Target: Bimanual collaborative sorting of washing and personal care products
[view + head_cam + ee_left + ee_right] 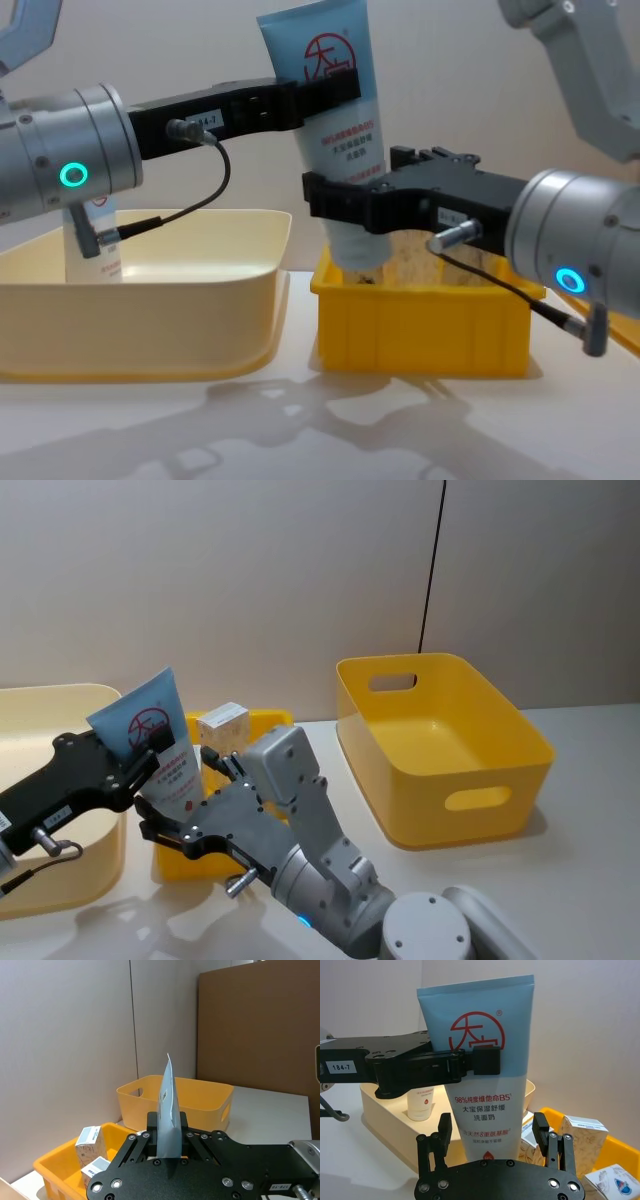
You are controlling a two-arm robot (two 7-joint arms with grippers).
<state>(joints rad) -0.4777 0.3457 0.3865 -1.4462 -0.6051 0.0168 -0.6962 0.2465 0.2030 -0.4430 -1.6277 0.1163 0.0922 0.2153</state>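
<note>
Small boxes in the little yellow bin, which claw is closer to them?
Right. The right claw straddles the lower end of the tube, just above the boxes. The left claw grips the tube higher up, farther from them.

Head camera's up high, looking down over both arms at the table. Chest camera's low, facing forward, side-on and close to the small bin. Left wrist camera sights along the left gripper, catching the tube edge-on. Right wrist camera, over the right gripper, faces its printed front, very near. All four share tube and small bin.
</note>
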